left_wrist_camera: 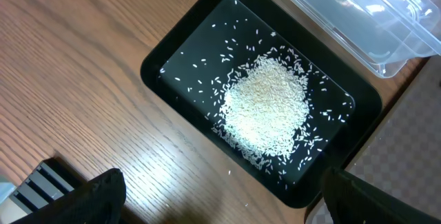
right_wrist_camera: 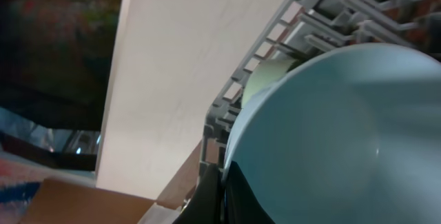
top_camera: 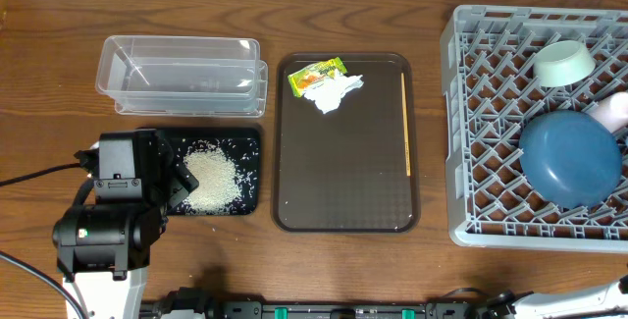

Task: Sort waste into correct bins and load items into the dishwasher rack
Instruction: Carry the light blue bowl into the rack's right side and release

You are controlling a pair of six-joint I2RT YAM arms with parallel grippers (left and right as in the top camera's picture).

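Note:
White rice [top_camera: 211, 180] lies heaped in the black tray [top_camera: 247, 140]; the heap of rice [left_wrist_camera: 265, 110] also takes up the middle of the left wrist view. My left gripper [left_wrist_camera: 227, 207] hangs open and empty above the tray's near-left edge, seen from overhead as the left gripper [top_camera: 175, 180]. The clear tub [top_camera: 182, 74] stands behind. A wrapper [top_camera: 316, 74], a tissue [top_camera: 336, 91] and a chopstick [top_camera: 406, 123] lie on the brown tray [top_camera: 343, 182]. The rack [top_camera: 491, 113] holds a mint bowl [top_camera: 564, 62], a pink cup [top_camera: 614, 113] and a blue bowl [top_camera: 571, 157]. My right gripper [right_wrist_camera: 222, 196] is shut on a blue bowl's rim [right_wrist_camera: 324, 134].
The rack's far wall [right_wrist_camera: 275, 38] and a pale wall [right_wrist_camera: 179, 65] show behind the held bowl. Loose grains [left_wrist_camera: 231, 172] lie on the wood beside the black tray. The left arm's base [top_camera: 98, 240] stands at the front left. The right gripper does not show from overhead.

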